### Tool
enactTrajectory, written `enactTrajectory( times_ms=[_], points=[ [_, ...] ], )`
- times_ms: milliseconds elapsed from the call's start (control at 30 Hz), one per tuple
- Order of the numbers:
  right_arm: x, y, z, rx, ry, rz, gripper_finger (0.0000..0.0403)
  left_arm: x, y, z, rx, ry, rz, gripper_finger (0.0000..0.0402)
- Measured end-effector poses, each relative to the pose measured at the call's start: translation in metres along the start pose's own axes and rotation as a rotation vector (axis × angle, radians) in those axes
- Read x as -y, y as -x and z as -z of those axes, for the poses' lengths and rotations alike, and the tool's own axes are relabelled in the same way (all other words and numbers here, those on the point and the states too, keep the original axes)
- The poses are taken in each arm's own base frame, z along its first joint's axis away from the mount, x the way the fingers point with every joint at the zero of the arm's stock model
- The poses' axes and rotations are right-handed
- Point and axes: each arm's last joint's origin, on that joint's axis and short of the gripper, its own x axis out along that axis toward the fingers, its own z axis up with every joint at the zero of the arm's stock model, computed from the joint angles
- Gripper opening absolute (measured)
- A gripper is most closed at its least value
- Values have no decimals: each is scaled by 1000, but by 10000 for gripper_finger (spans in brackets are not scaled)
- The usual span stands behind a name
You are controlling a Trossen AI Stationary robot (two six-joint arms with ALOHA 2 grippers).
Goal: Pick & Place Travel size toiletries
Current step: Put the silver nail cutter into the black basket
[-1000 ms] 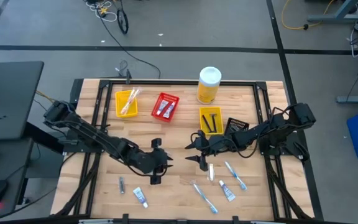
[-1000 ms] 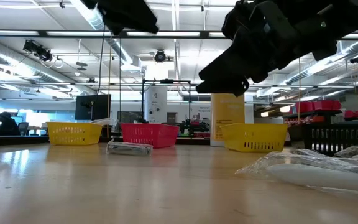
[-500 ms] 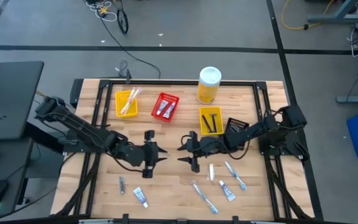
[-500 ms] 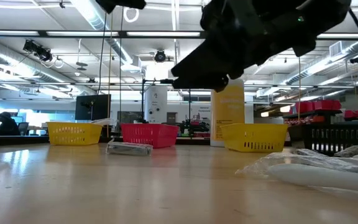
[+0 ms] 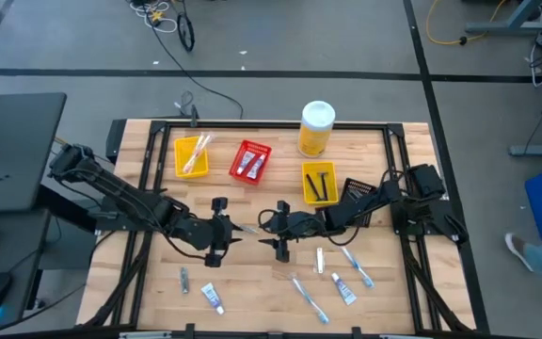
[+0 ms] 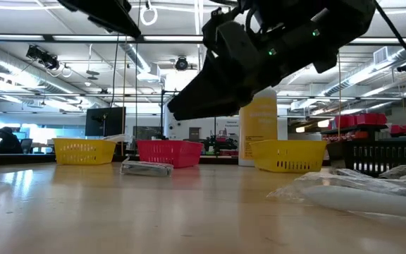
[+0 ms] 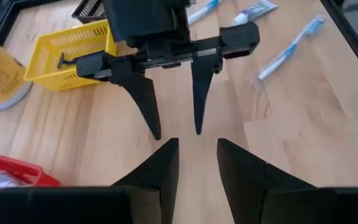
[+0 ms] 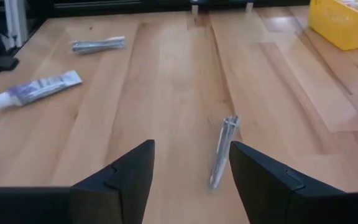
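The left gripper [image 5: 233,232] and the right gripper [image 5: 269,234] are seen tip to tip near the middle of the table [image 5: 139,141], both raised off the wood. Each gripper's fingers are spread, and nothing is held between them. A small clear-wrapped item [image 8: 222,149] lies on the wood just ahead of the right gripper's fingers [image 8: 123,174], between the two arms.

Other travel size toiletries are scattered along the near edge: a toothpaste tube [image 5: 213,298] and a small dark packet [image 5: 183,280] toward the near left corner, and toothbrushes [image 5: 307,298] with another tube [image 5: 343,288] toward the near right. The yellow bin [image 5: 192,155], the red bin [image 5: 250,160] and a second yellow bin [image 5: 319,182] are placed toward the far edge.

A collision is judged the main risk, since the tips of both arms are nearly touching. The thin, light item could also be nudged away if the fingers are lowered off-centre.
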Motion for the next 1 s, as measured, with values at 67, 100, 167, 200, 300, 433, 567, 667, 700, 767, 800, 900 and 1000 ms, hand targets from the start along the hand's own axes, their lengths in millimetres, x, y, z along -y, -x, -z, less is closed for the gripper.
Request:
enactTrajectory(
  times_ms=[67,100,167,200,300,433,567,667,700,767,800,900,1000],
  points=[
    [2,-3,2,-4,-10,21,215,0,-6,8,7,22,-4,118],
    [3,-4,3,-9,-12,24,216,0,-8,13,9,23,-9,118],
    [7,-5,4,-11,-17,33,218,0,-14,18,44,33,-9,118],
    [9,-6,4,-13,-19,37,220,0,-16,20,65,27,-10,118],
    [16,-11,8,-13,-29,54,226,-3,-21,25,90,5,-19,118],
    [21,-18,12,-16,-36,65,229,-12,-20,25,98,13,-38,118],
    [21,-30,11,-14,-18,59,223,-21,-12,21,120,10,-57,118],
    [21,-38,10,-13,-17,61,218,-28,-2,17,154,14,-64,118],
    [21,-41,11,-21,-17,67,218,-30,1,16,169,22,-64,118],
    [22,-48,11,-27,-14,79,219,-32,8,14,191,33,-65,118],
    [24,-51,14,-37,-15,85,220,-33,10,13,198,36,-64,118],
    [28,-60,22,-66,-23,94,224,-36,18,12,223,45,-62,118],
    [29,-65,29,-81,-23,97,226,-38,23,11,240,48,-64,118]
  ],
)
